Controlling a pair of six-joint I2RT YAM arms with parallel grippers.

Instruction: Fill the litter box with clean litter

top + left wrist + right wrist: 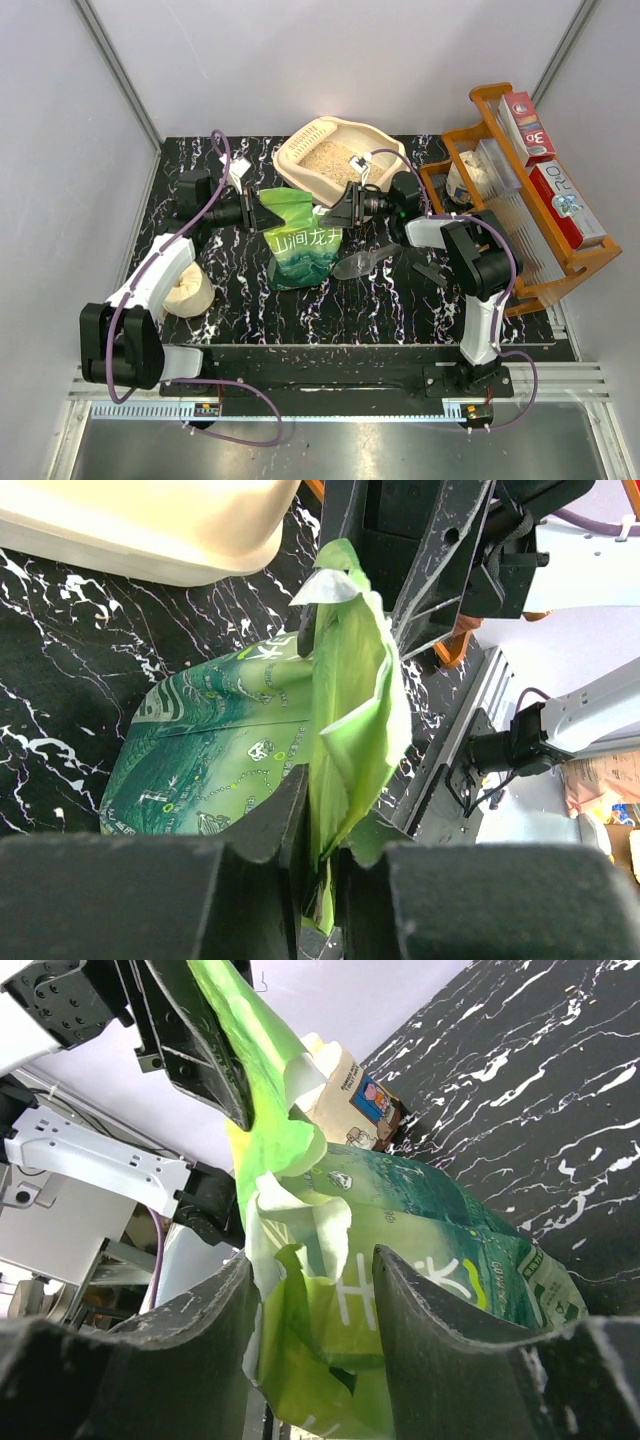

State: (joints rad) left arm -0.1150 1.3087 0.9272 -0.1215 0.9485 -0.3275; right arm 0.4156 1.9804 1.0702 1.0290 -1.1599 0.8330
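Note:
The cream litter box (296, 158) sits at the back centre of the table with pale tan litter (328, 160) inside; its rim also shows in the left wrist view (150, 530). A green printed bag (298, 245) stands upright in front of it. My left gripper (257, 212) is shut on the bag's upper left edge, with a thin fold of green film (345, 730) pinched between the jaws (325, 880). My right gripper (337, 212) is open around the bag's upper right edge (330, 1290); its fingers stand apart at either side of the crumpled film (312, 1255).
A clear plastic scoop (362, 262) lies on the black marbled table (400, 300) right of the bag. A cream printed package (187, 290) sits at the left by my left arm. An orange wooden rack (500, 110) with boxes stands at the right edge.

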